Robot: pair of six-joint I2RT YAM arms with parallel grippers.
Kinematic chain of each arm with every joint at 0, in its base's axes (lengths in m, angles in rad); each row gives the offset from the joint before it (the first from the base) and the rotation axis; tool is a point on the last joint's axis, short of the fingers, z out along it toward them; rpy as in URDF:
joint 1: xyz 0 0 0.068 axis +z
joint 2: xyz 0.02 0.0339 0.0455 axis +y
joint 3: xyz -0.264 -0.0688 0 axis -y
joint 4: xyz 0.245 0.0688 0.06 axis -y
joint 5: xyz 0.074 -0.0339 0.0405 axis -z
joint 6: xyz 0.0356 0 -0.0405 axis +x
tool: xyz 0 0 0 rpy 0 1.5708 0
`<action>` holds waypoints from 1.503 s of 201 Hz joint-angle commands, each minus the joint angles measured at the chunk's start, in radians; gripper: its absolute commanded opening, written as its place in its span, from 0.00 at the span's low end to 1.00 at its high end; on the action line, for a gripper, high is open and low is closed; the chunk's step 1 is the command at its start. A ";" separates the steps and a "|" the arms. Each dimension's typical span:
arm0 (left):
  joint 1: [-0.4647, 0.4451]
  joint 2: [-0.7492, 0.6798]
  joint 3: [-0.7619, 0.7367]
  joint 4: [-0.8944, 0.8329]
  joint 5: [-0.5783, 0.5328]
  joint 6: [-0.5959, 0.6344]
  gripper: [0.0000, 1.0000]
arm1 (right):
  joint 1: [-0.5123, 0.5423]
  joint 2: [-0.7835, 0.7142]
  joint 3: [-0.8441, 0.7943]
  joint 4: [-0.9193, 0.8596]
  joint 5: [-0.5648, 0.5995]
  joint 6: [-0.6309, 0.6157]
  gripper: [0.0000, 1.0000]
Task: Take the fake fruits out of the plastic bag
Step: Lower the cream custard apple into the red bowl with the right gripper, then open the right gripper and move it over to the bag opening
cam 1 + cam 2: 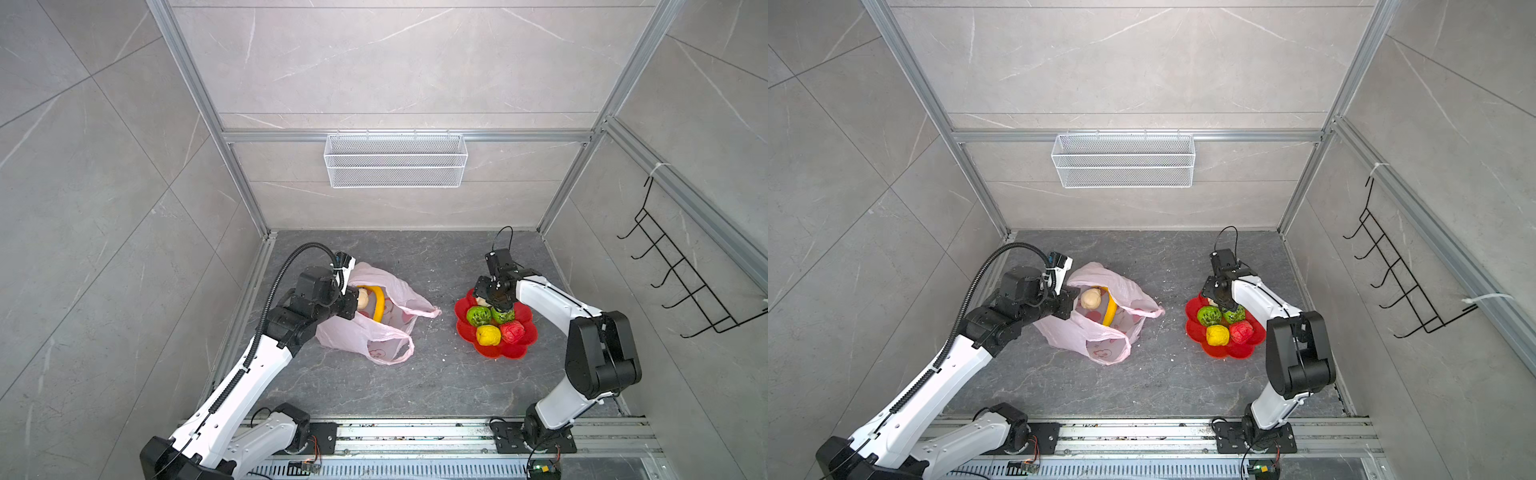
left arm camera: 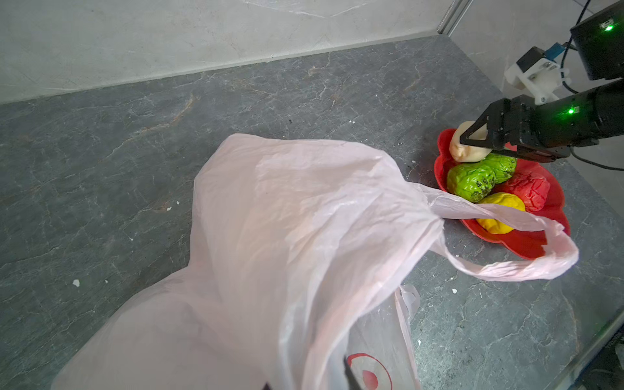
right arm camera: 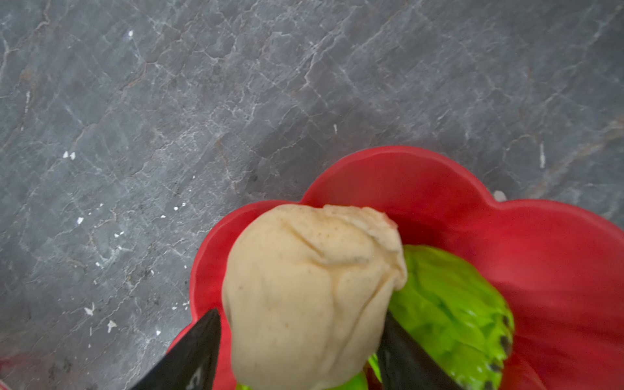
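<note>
The pale-pink plastic bag (image 1: 374,336) (image 2: 287,236) lies on the dark floor at the left. My left gripper (image 1: 352,303) is shut on its rim and holds the mouth up; the film hides most of its fingers (image 2: 349,374). Inside the bag lie a cream lump (image 1: 363,298) and a yellow banana (image 1: 377,306). On the red plate (image 1: 498,353) sit two green balls (image 1: 478,316), a yellow lump (image 1: 488,335) and a red fruit (image 1: 512,331). Over the plate's far side my right gripper (image 3: 302,314) stands open around another cream lump (image 3: 314,287), which rests against a green ball (image 3: 449,304).
A white wire basket (image 1: 395,160) hangs on the back wall and a black hook rack (image 1: 673,270) on the right wall. One bag handle (image 2: 526,266) trails toward the plate. Metal rails (image 1: 415,432) run along the front edge. White crumbs dot the floor.
</note>
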 commanded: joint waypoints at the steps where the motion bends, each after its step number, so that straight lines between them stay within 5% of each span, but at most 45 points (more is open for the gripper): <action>1: 0.000 0.003 0.052 -0.030 0.086 0.068 0.08 | -0.001 -0.080 0.006 -0.030 -0.018 -0.032 0.78; 82: 0.000 0.100 0.129 -0.130 0.218 0.201 0.08 | 0.045 -0.376 -0.001 -0.170 -0.050 -0.180 0.80; 142: -0.001 0.081 0.205 -0.324 0.157 0.204 0.09 | 0.372 -0.455 0.024 -0.036 -0.162 -0.262 0.69; 227: -0.002 0.025 0.094 -0.344 0.163 0.102 0.10 | 0.703 -0.331 0.155 0.038 -0.184 -0.337 0.58; 302: -0.002 0.008 0.060 -0.265 0.132 0.075 0.09 | 0.818 -0.128 0.137 0.165 -0.189 -0.259 0.48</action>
